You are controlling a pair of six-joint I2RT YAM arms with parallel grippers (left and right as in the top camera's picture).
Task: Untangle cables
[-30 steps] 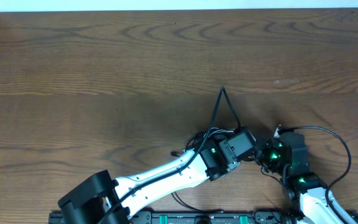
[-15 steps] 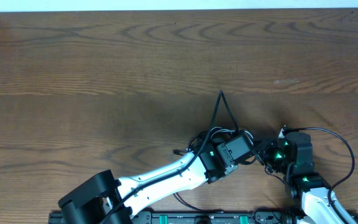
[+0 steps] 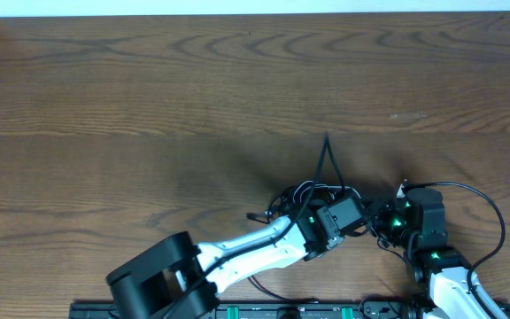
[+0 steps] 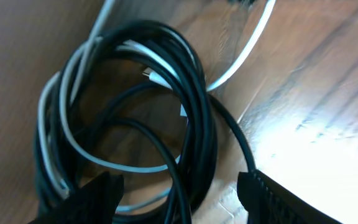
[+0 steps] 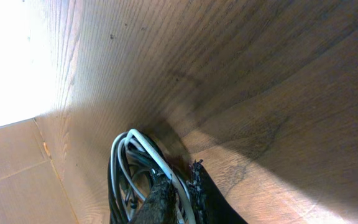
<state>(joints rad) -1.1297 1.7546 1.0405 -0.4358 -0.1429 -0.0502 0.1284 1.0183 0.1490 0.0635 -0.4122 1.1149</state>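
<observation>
"Overhead view first: how do the arms lie?"

"Both are low at the near edge of the bench [image 3: 149, 89]. The left arm [image 3: 246, 248] stretches from the near left up toward the right, white forearm nearly flat, its dark wrist over the cables [image 3: 312, 190]. The right arm [image 3: 441, 283] comes up from the near right corner and bends left, so the two wrists almost meet."

"And the cables?"

"They sit in a small tangled bunch right of centre, mostly under the left wrist. The thin black loop above it is the left arm's own lead, sticking out toward the far side of the bench."

"What about the left gripper?"

"From above, the left gripper [image 3: 351, 213] points right, toward the other arm. In the left wrist view the left gripper [image 4: 180, 180] is spread wide. Its fingers are well apart, with coils of the cables [image 4: 194, 93] lying between them on the wood. A white strand [image 4: 247, 43] runs off toward the top edge."

"Is it gripping anything?"

"No — the fingers stand clear on either side of the coils."

"And the right gripper?"

"From above, the right gripper [image 3: 381, 221] is aimed left, just beside the left one. In the right wrist view the right gripper [image 5: 179, 186] is pressed together — pinching the cables [image 5: 129, 155], with the white strand [image 5: 145, 146] running in between the fingers. The bundle hangs close above the bench."
</observation>
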